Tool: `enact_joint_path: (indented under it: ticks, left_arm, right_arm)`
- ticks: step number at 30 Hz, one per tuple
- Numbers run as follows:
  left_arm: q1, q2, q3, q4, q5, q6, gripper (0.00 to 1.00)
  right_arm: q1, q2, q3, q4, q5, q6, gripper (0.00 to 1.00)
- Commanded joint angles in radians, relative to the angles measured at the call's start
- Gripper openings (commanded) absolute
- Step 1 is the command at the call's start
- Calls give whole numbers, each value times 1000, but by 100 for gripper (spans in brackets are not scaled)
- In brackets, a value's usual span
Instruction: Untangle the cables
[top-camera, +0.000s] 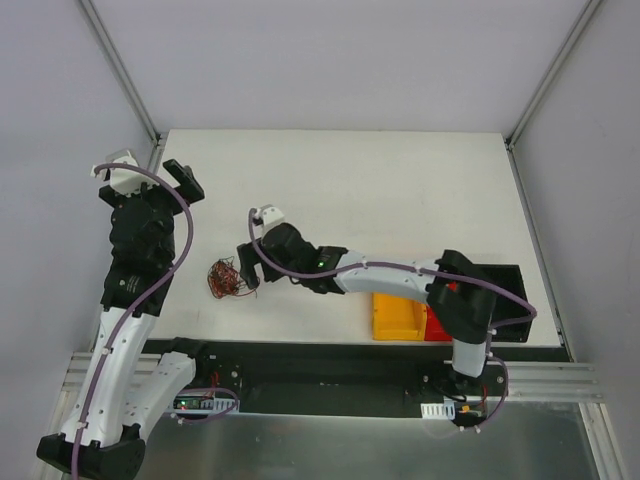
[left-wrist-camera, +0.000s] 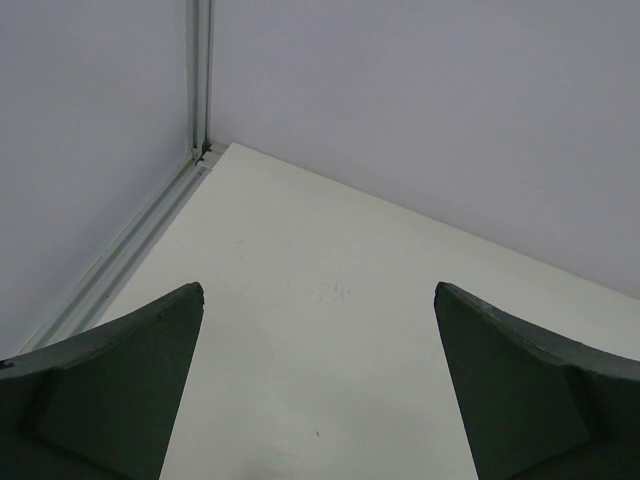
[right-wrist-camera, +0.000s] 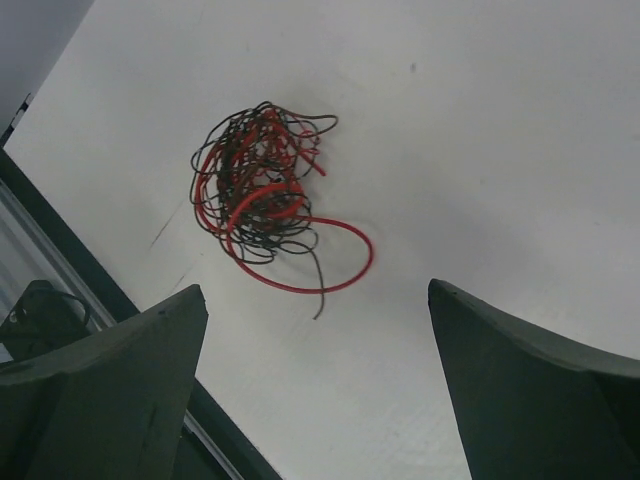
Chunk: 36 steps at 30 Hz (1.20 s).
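Right gripper (right-wrist-camera: 315, 288): both fingers (right-wrist-camera: 110, 390) are cut off by the bottom edge in the wrist view. A dark object (right-wrist-camera: 40, 315) beside its left finger is half hidden and can't be identified. Left gripper (left-wrist-camera: 318, 288): fingers (left-wrist-camera: 100, 390) are cropped at the bottom and sides. Top view: the cables (top-camera: 232, 278) just ahead of the right gripper are small, but some strands can be made out. Behind that gripper, the red bin (top-camera: 437, 325) is mostly hidden under the right arm (top-camera: 390, 275), and the black tray (top-camera: 505, 290) is partly covered.

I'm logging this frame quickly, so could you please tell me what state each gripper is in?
Left gripper: open, holding nothing.
Right gripper: open, holding nothing, near the cables.
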Motion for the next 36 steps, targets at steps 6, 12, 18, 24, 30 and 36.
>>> enact_joint_path:
  ticks: [6,12,18,24,30,36]
  left_arm:
    - [-10,-10,-12,24,24,21,99]
    - [-13,2,-18,34,39,17,99]
    - [-13,22,-12,35,96,11,99]
    - [-13,37,-12,35,208,-6,99]
    - [-15,102,4,32,347,2,93]
    - [-24,200,8,11,456,-94,63]
  right_arm:
    - [41,274,271,63,-39,130,87]
    - [48,409,400,-3,-127,193,69]
    - [45,394,391,-54,-71,117,39]
    - [-24,253,218,-14,-128,83,1]
    - [-123,31,0,-14,-163,-82,1]
    - [-293,-80,-161,41,-442,-72,1]
